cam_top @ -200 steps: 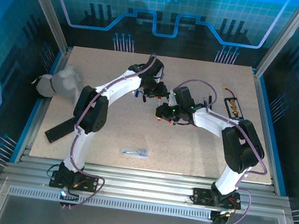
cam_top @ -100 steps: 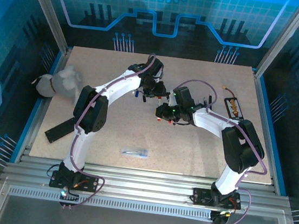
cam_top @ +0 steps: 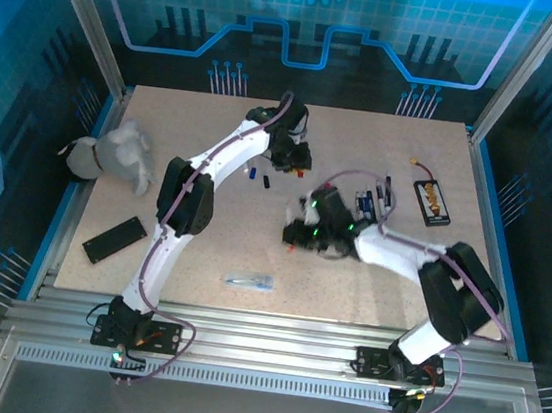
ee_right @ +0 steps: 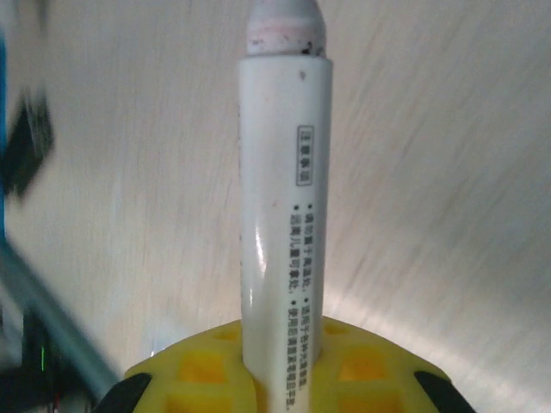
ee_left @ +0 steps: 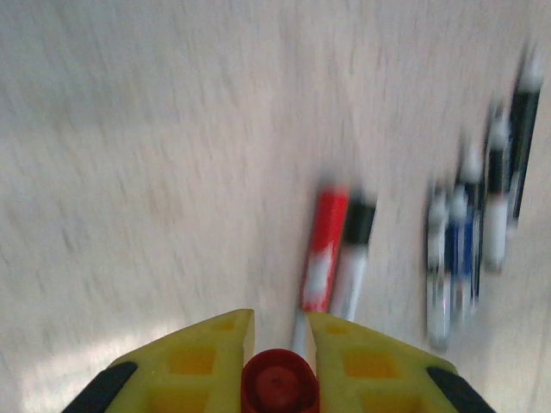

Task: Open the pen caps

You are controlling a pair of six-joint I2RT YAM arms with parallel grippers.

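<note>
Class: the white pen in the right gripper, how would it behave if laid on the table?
The pen has a round, smooth barrel, so it would probably roll on the flat table. Its glossy plastic may slip in a loose grip. It looks straight, so likely stiff.

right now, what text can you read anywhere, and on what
White pen in the right gripper: boxed heading and two lines of Chinese print, too small to quote reliably.
Pens lying loose: blurred, unreadable.
Red cap in the left gripper: no print.
</note>
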